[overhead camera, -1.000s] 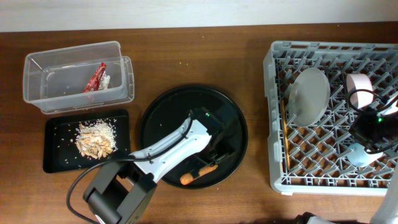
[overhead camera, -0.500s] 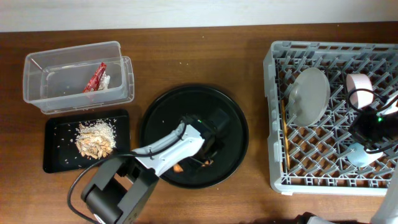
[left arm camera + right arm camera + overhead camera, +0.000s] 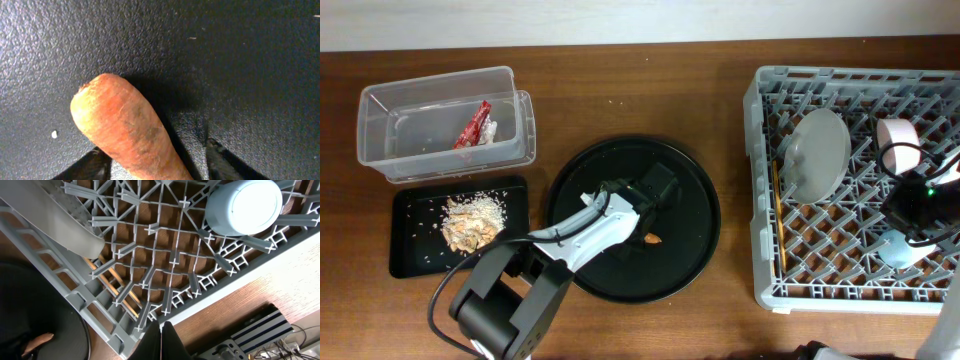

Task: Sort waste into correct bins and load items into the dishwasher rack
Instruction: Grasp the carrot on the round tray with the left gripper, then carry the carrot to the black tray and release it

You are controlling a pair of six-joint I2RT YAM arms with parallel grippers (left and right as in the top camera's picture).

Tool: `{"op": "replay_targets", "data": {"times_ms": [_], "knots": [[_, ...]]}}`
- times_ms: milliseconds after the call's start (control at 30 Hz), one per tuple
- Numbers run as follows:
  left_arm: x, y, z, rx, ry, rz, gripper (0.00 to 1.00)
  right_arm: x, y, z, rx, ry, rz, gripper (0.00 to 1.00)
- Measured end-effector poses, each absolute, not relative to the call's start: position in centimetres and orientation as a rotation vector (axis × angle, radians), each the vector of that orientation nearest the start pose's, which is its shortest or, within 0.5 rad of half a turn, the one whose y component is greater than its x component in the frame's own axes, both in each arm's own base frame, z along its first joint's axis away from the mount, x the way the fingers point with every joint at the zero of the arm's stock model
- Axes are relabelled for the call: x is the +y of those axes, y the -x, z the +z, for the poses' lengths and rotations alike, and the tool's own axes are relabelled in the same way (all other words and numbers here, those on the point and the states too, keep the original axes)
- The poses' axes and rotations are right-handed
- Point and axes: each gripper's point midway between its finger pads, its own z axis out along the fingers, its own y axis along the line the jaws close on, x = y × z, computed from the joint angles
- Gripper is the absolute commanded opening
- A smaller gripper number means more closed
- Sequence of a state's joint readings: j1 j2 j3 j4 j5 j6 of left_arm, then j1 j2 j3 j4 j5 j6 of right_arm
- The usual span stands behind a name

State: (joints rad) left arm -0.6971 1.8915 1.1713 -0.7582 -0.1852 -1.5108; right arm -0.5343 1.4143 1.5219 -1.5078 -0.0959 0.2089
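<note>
My left gripper (image 3: pixel 642 230) is over the large round black tray (image 3: pixel 692 262), closing on the small orange carrot (image 3: pixel 654 239). In the left wrist view the carrot (image 3: pixel 125 130) fills the space between the two fingertips (image 3: pixel 154 154) just above the tray's surface. My right gripper (image 3: pixel 162 330) is shut and empty over the right side of the grey dishwasher rack (image 3: pixel 760 150). The rack holds the white plate (image 3: pixel 817 155), the pinkish bowl (image 3: pixel 898 140), the light-blue cup (image 3: pixel 245 205) and the chopsticks (image 3: pixel 777 215).
The clear tub (image 3: pixel 380 150) at the back left holds the red wrapper (image 3: pixel 473 125) and tissue (image 3: pixel 490 130). The shallow black tray (image 3: pixel 410 260) in front of it holds food scraps with rice (image 3: pixel 473 222).
The left gripper came down on the carrot near the round tray's front edge and began to close on it. The right arm has not moved.
</note>
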Motion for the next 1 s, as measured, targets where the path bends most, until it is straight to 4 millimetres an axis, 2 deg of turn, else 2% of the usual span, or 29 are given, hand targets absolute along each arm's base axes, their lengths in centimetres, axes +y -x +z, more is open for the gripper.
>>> {"op": "replay_targets", "data": {"times_ms": [133,300,433,633,700,733,800,867,900,1000], "knots": [[-19.9,-28.6,0.5,2.696,1.172,0.013,0.36,-11.7,-23.0,21.9,2.759,-1.061,0.098,0.04],[-19.5,-28.2,0.4,2.705,1.175,0.043,0.31,-11.7,-23.0,21.9,2.76,-1.06,0.098,0.04],[-19.2,-27.9,0.4,2.713,1.175,0.065,0.16,-11.7,-23.0,21.9,2.76,-1.059,0.099,0.04],[-18.4,-27.9,0.6,2.739,1.132,0.095,0.11,-11.7,-23.0,21.9,2.76,-1.058,0.099,0.04],[-17.7,-28.6,1.3,2.741,1.105,0.077,0.1,-11.7,-23.0,21.9,2.761,-1.058,0.098,0.04],[-17.2,-29.2,2.5,2.739,1.064,0.044,0.1,-11.7,-23.0,21.9,2.76,-1.058,0.099,0.04],[-15.8,-30.0,5.4,2.719,1.009,-0.01,0.1,-11.7,-23.0,21.9,2.76,-1.058,0.098,0.04],[-12.5,-30.8,8.3,2.669,1.032,-0.033,0.1,-11.7,-23.0,21.9,2.76,-1.058,0.099,0.04],[-10.9,-30.7,9.0,2.658,1.058,-0.012,0.1,-11.7,-23.0,21.9,2.76,-1.058,0.099,0.04],[-2.8,-31.0,10.7,2.526,1.296,0.085,0.1,-11.7,-23.0,21.9,2.76,-1.057,0.098,0.04]]}}
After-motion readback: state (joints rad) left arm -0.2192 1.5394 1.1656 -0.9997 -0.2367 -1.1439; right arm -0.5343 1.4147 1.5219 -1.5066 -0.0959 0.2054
